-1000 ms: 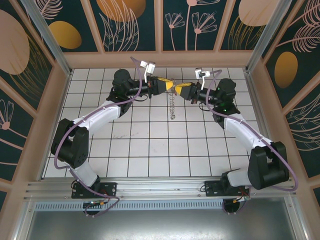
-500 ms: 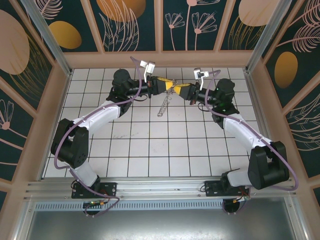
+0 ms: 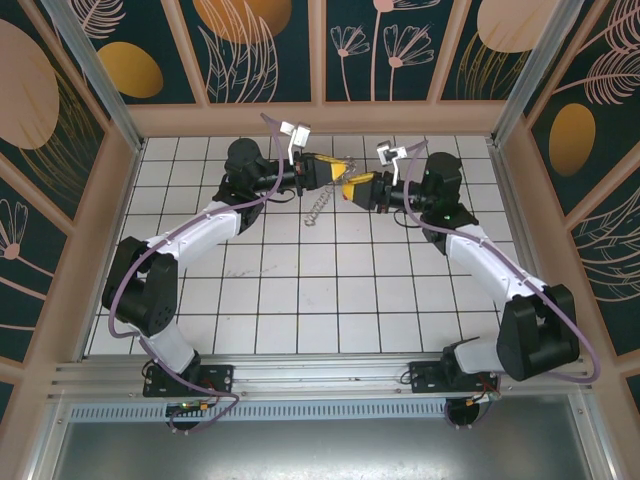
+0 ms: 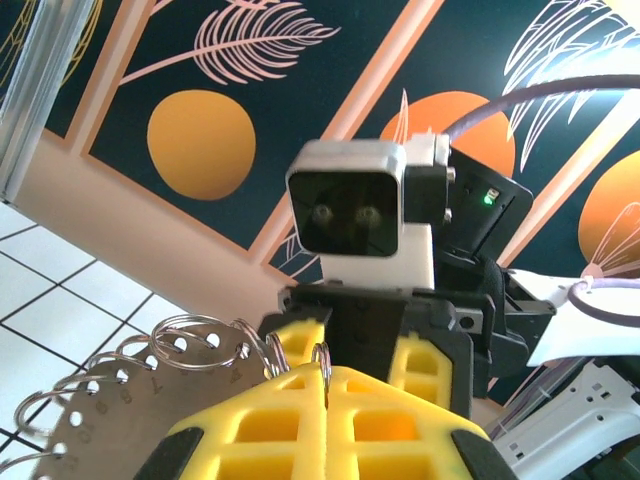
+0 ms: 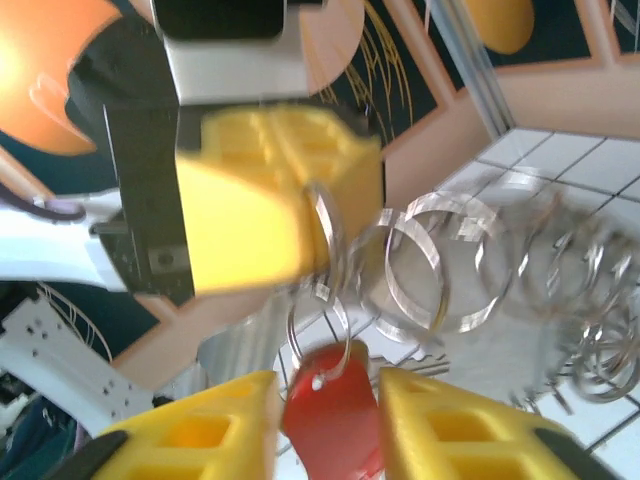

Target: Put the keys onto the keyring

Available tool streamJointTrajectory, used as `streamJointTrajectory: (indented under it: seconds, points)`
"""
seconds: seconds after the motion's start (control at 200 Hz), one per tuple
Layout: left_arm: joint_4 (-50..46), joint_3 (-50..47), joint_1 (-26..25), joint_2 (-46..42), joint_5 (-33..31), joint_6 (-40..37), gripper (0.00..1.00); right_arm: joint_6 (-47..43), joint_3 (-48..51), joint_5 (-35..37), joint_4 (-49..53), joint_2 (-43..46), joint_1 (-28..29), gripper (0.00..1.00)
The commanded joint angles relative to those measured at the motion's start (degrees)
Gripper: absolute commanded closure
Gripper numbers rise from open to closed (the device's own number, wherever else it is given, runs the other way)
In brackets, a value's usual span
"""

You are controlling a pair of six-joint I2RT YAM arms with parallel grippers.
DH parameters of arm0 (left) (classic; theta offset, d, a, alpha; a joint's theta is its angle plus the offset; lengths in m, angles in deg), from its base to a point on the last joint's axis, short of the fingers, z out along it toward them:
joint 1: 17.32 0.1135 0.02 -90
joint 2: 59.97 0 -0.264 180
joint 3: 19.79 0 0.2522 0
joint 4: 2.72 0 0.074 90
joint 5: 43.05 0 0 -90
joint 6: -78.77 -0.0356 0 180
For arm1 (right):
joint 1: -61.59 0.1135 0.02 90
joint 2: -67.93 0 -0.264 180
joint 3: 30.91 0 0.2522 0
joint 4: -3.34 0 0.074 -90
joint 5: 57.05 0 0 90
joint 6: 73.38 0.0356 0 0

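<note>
Swung leftward since a second ago, the keyring (image 3: 318, 206) hangs from the left gripper (image 3: 335, 170), clamped on it above the bench (image 3: 300, 290); right gripper (image 5: 328, 388) stands apart around the dangling red-headed key (image 5: 330, 418)

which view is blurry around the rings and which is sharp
Right wrist view: motion blur smears the keyring and softens the key. Left wrist view: the keyring's rings and the left gripper are crisp. Top external view: even light, sharp, but the keyring looks tiny.

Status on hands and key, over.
Left hand shut on keyring. Right hand straddles red key, grip unclear. Key hangs from a ring. Nothing blocking.
</note>
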Motion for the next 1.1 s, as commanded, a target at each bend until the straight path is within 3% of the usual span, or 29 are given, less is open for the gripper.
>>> streamJointTrajectory:
  seconds: [0.0, 0.175, 0.46, 0.676, 1.096]
  points:
    - [4.40, 0.58, -0.25, -0.25, -1.37, 0.51, 1.00, -0.76, 1.92, -0.84, 2.02, 5.30, -2.39, 0.65]
    - [4.93, 0.00, -0.25, -0.14, -3.47, 2.13, 1.00, 6.78, 3.22, 6.33, -3.97, 9.75, -4.37, 0.60]
    - [8.30, -2.57, -0.25, 0.05, -7.29, 8.02, 1.00, 20.96, 2.42, 17.00, -15.87, 7.48, -3.18, 0.60]
    - [12.04, -4.40, -0.29, 0.07, -8.91, 12.56, 1.00, 24.52, 0.50, 17.35, -20.54, 2.49, -1.29, 0.60]
    - [11.08, -4.37, -0.24, 1.80, -9.21, 12.74, 1.00, 25.19, 1.02, 18.05, -23.64, -0.44, 1.34, 0.63]
